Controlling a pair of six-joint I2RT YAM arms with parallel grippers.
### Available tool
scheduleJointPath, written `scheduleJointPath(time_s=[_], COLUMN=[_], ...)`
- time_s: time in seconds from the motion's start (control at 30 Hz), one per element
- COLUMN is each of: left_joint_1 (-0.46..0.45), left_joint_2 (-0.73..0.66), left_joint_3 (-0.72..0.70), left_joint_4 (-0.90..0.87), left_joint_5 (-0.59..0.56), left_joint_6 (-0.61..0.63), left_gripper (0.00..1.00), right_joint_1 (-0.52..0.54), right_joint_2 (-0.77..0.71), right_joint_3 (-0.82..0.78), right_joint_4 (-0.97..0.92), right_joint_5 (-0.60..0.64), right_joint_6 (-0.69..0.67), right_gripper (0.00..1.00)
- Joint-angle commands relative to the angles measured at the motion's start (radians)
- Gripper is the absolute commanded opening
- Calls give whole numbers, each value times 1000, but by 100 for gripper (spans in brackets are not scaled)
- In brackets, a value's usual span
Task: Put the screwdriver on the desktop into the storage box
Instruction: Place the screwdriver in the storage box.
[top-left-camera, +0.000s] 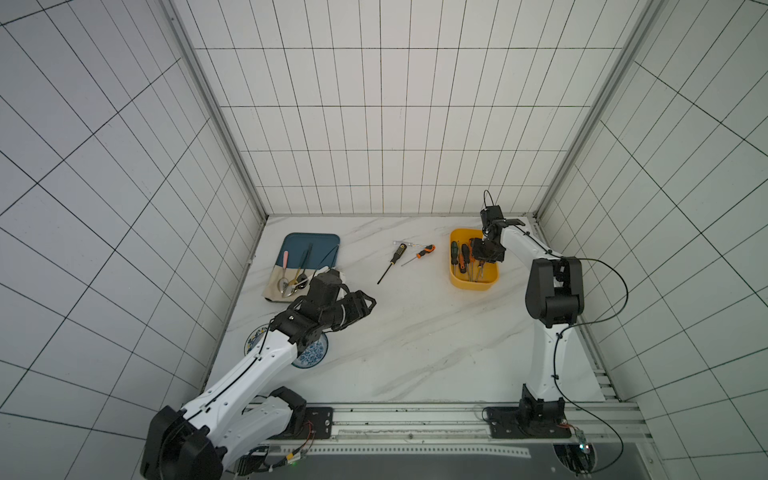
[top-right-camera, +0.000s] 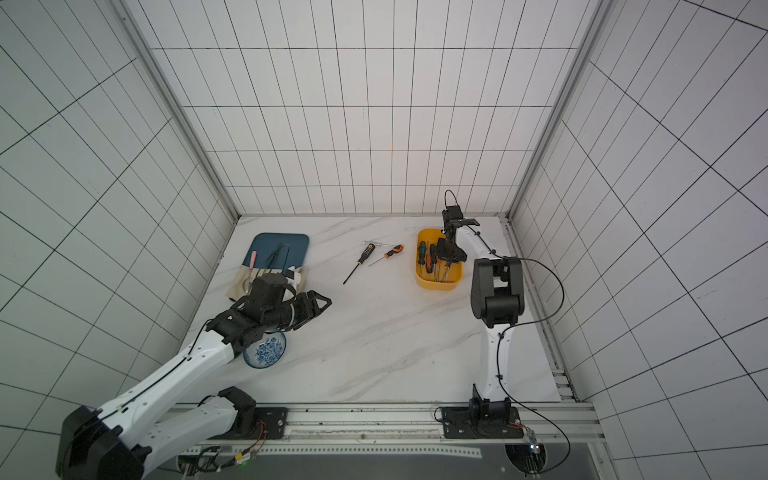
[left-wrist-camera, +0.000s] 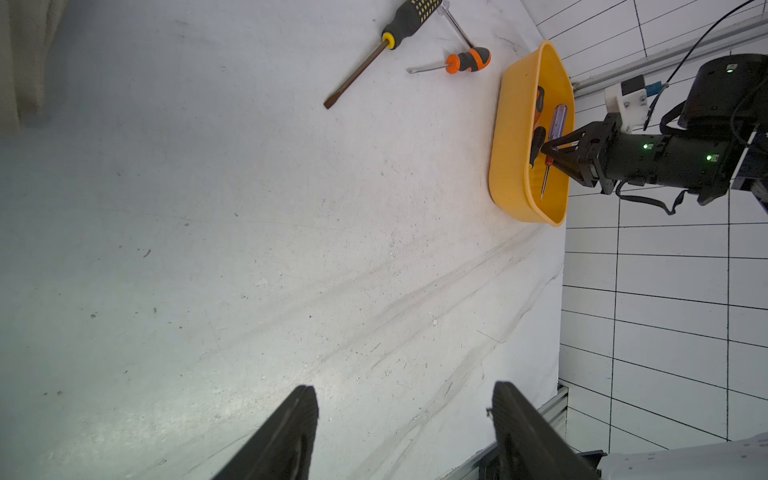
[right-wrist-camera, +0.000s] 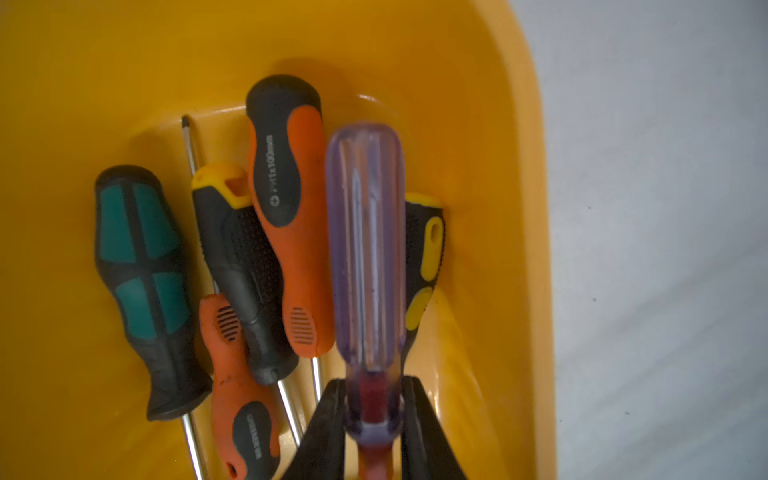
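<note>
I see the purple screwdriver (right-wrist-camera: 368, 249) clamped in my right gripper (right-wrist-camera: 374, 386), the jaws pinching it at the neck where the clear handle meets the red collar. It sits within the box (right-wrist-camera: 519, 208), along the box's right wall, handle toward the far end and tip toward the near end. It lies over a pile of other screwdrivers already inside, among them a green one (right-wrist-camera: 141, 270); whether it touches them I cannot tell. The box stands at the far right of the desktop (top-left-camera: 415, 332). To its left, out on the bare top, lie a black-yellow screwdriver (top-left-camera: 397, 255) and a short orange screwdriver (top-left-camera: 426, 250), close together but apart from the box; behind them is a thin shaft (left-wrist-camera: 457, 25) with a clear handle. My left gripper (left-wrist-camera: 405, 386) hangs over the near left of the desktop, jaws apart and holding nothing. At the far left a blue tray (top-left-camera: 311, 243) holds cutlery, and a patterned plate (top-left-camera: 311, 355) shows under my left arm.
</note>
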Motion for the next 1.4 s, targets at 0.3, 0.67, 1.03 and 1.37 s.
scheduleJointPath(time_s=[0.3,0.67,1.03,1.37], left_joint_1=[-1,-1,-4,-7], left_joint_2=[-5,-8,1,19], left_joint_3=[-18,-22,-23,-8], left_joint_4=[-8,-8,-6,-1], left_joint_5=[-2,-5,-9,-12], left_joint_6=[-6,-9,-12,-6], left_gripper=[70,70,70,71], right_joint_1=[-11,-11,-11,8], right_joint_2=[54,88,77,-61], right_joint_3=[105,138,140,89], right_joint_4=[-29,-46,-46,-52], right_joint_5=[24,35,32,29], right_joint_6=[-14,-20,-17,-2], right_gripper=[20,24,35,38])
